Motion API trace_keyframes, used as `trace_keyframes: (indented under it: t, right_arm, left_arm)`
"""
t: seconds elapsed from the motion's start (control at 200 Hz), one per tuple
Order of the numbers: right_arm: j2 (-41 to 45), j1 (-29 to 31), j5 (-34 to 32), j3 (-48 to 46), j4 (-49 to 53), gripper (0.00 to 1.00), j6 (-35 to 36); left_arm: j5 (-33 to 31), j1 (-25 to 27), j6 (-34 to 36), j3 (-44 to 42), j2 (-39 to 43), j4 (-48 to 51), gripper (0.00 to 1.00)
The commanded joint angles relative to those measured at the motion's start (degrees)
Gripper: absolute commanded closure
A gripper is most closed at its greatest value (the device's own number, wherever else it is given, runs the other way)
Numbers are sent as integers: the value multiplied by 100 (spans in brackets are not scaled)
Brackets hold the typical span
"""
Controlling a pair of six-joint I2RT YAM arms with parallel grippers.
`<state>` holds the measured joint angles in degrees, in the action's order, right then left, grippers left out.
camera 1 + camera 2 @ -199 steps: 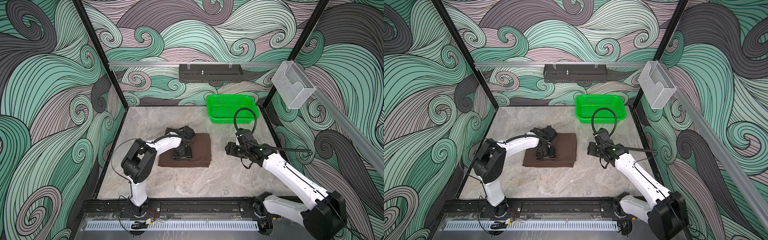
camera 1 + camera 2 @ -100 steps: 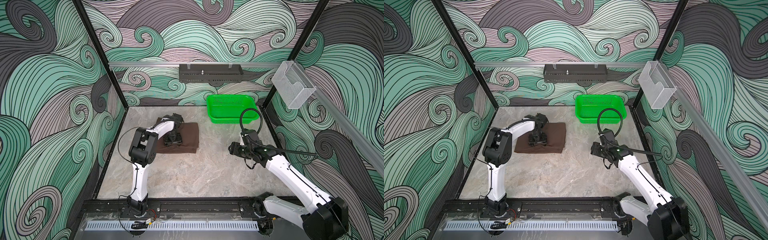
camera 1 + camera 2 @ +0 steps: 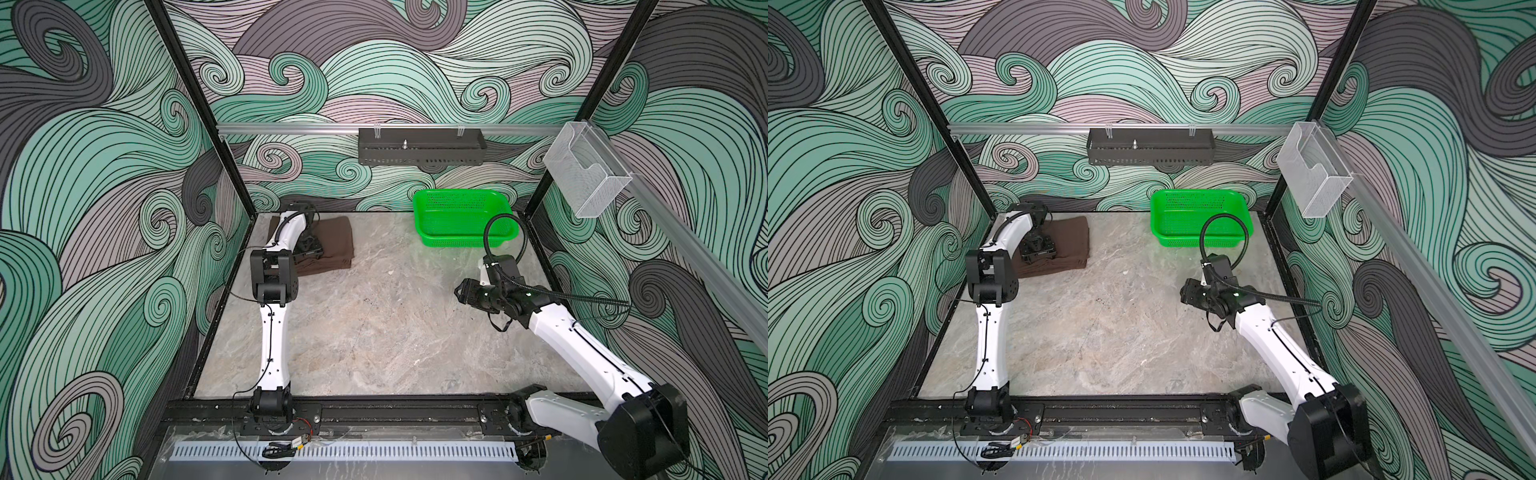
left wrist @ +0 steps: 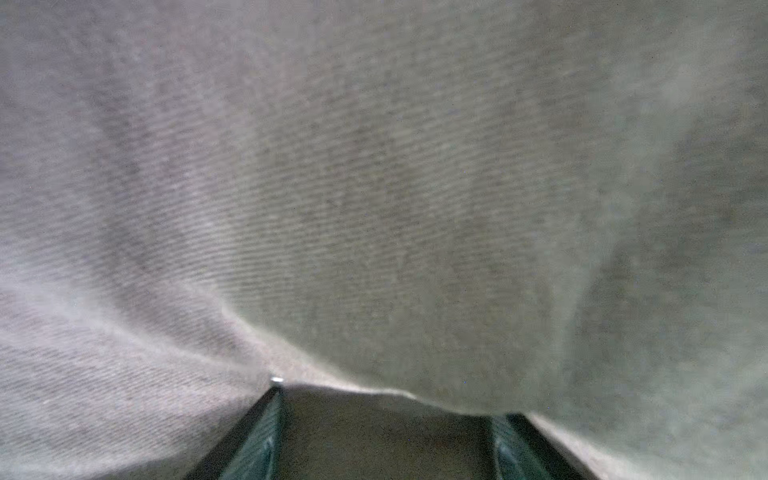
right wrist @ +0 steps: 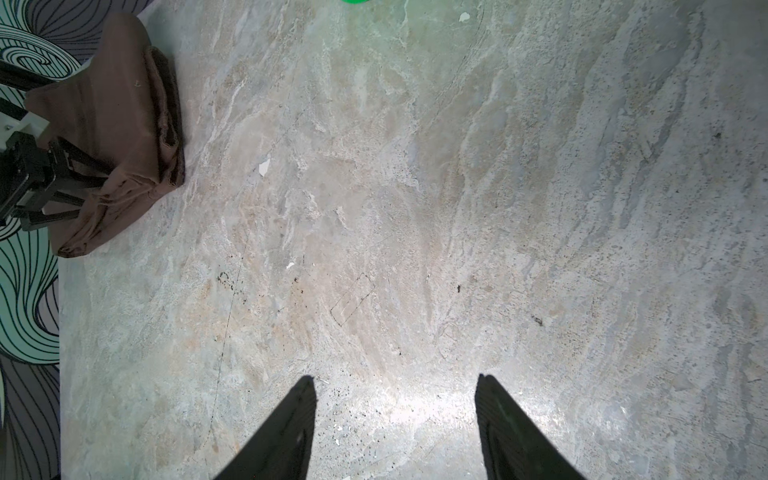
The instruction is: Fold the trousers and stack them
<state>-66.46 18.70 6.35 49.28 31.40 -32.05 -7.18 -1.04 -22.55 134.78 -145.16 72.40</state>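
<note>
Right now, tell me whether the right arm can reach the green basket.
Probably yes: the basket sits near the right claw, which is open and empty, with only bare table between them.

I read no text, label, brand, number or sign on the trousers (image 3: 334, 241), basket (image 3: 457, 242), counter (image 3: 374, 332) or my right fingers (image 5: 286, 432).
</note>
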Motion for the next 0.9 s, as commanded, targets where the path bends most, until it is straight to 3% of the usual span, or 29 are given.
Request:
trace_keyframes:
  t: [0.0, 0.17, 0.315, 0.375, 0.46, 0.47, 0.48, 0.495, 0.58, 0.655, 0.761, 0.896]
  right_arm:
    - [-114, -66, 111, -102, -193, 38, 43]
    - [-241, -215, -30, -81, -289, 38, 238]
    - [198, -233, -851, -380, -830, 38, 451]
    - [626, -235, -1275, -844, -1585, 36, 630]
    - [1350, -232, -1872, -1717, -2753, 33, 902]
    - [1428, -234, -1933, -1807, -2861, 32, 942]
    - [1542, -235, -2005, -1906, -2967, 32, 996]
    - [1628, -239, -2098, -2033, -3124, 31, 1096]
    - [2305, -235, -2684, -2736, -3888, 29, 1686]
    - [2829, -235, -3268, -3230, -4365, 27, 2140]
    - [3186, -244, -3853, -3663, -4742, 24, 2587]
    - [2918, -253, -4196, -4143, -5479, 20, 2785]
  left_arm:
    - [-408, -235, 192, 534, -411, 502, 24]
    - [-229, -336, 420, 853, -294, 220, 23]
    - [331, -307, 249, 759, 487, 388, 19]
    - [300, -210, 287, -316, 1475, -250, 18]
    - [534, -143, 255, -2548, 3268, -1854, 15]
    - [560, -147, 254, -2785, 3449, -2077, 13]
    - [597, -143, 254, -3059, 3686, -2256, 4]
    - [642, -149, 259, -3403, 3981, -2578, 2]
    - [542, -142, 214, -5394, 5542, -4267, 1]
    - [181, -138, 219, -6653, 6693, -5055, 1]
    - [-414, -151, 234, -8077, 7716, -5819, 2]
    - [-1019, -144, 218, -9387, 8279, -6628, 1]
